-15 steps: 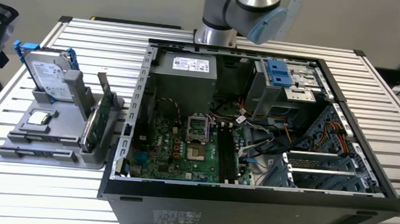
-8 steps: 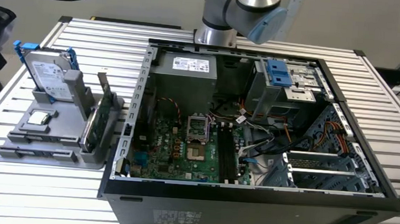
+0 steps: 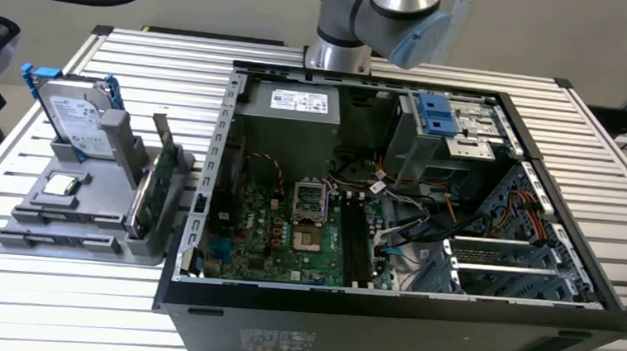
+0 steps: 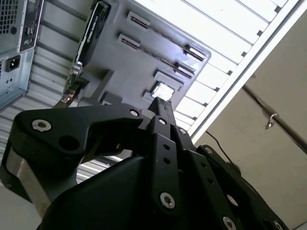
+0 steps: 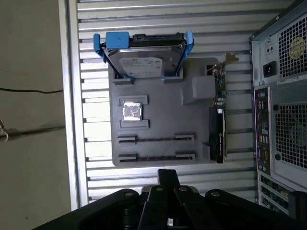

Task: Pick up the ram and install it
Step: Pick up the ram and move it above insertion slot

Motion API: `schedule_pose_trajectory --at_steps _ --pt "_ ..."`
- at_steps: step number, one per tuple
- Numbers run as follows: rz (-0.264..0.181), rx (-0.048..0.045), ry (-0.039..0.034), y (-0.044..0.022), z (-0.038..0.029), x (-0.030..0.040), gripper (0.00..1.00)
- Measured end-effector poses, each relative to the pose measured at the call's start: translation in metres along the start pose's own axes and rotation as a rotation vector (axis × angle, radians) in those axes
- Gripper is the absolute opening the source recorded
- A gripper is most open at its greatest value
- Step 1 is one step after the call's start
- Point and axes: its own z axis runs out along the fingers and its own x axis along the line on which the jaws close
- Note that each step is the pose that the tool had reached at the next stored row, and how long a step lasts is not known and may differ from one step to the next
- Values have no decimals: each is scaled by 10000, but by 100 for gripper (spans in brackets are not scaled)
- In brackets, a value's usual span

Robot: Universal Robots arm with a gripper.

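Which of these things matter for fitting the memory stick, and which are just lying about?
For the job: the end effector, shut, near the grey holder; the long black memory slots on the board inside the open computer case.

Just lying about: the hard drive with blue rails, the expansion card and the square chip, all on the holder.

Bright overhead light glares white off the ribbed bench; the computer case interior lies shadowed, the end effector dark.
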Motion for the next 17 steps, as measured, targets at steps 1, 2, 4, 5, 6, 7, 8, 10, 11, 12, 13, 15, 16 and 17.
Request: schedule_pose_trajectory --at_steps 1,2,4,5,6,7,8,10,11,12,13,15,16,17 --pt "0 0 0 -9 -1 0 0" --pt "0 1 1 -18 -1 -1 0" --pt "0 0 1 -37 -2 -2 0" --pt "0 0 0 -46 -2 -3 0" --pt "0 0 1 -54 -3 -3 0" --pt "0 1 1 -61 -3 -4 0" --pt "1 2 2 -64 -3 -4 0" --pt "0 0 9 -71 -3 -5 0" --pt "0 1 14 -76 -3 -5 0" --pt "1 2 19 -80 -3 -6 0" --pt "1 1 21 -85 -3 -7 0" --pt "2 2 23 -88 -3 -7 0" --pt "3 1 23 -88 -3 -7 0" --pt "2 3 30 -90 -3 -7 0"
